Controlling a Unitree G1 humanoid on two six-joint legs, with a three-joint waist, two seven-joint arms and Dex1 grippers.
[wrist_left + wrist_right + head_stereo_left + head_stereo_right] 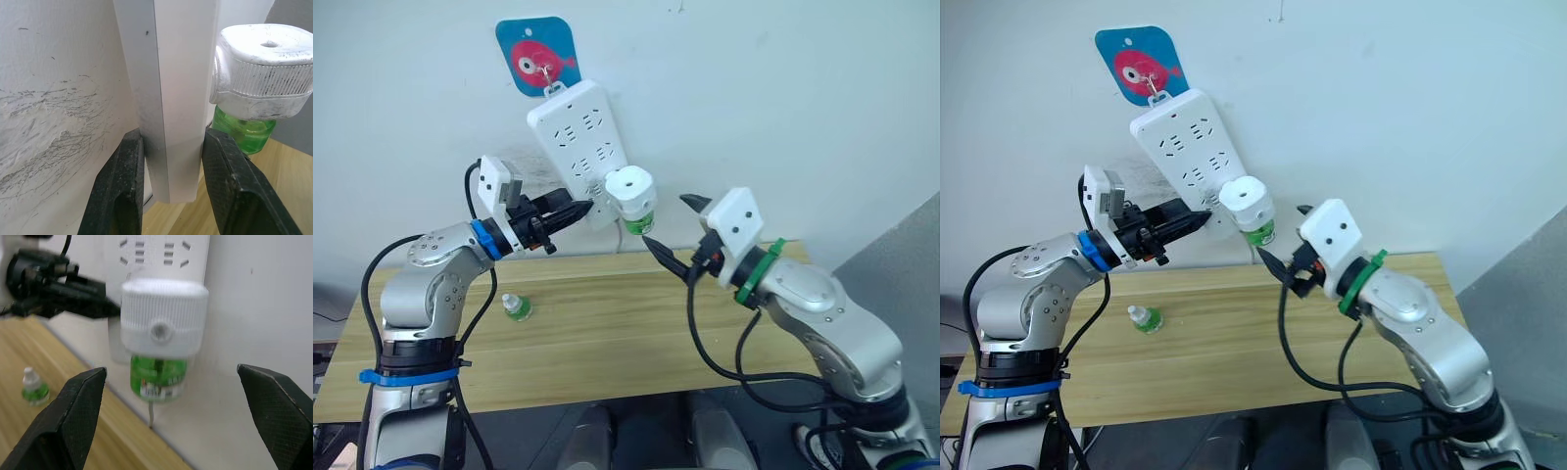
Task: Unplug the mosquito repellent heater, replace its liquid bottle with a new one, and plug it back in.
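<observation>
So your mosquito repellent heater is plugged into the lower end of the white power strip hanging tilted on the wall, green liquid bottle screwed in underneath. Your left gripper has its fingers clamped on the strip's bottom edge, right at the heater's 9 o'clock. Your right gripper is spread wide, holding nothing, sitting near the heater's 4 o'clock. The spare bottle lies on the wooden table, around 7 o'clock from the heater.

heater on strip's lower end | spare bottle on table
</observation>
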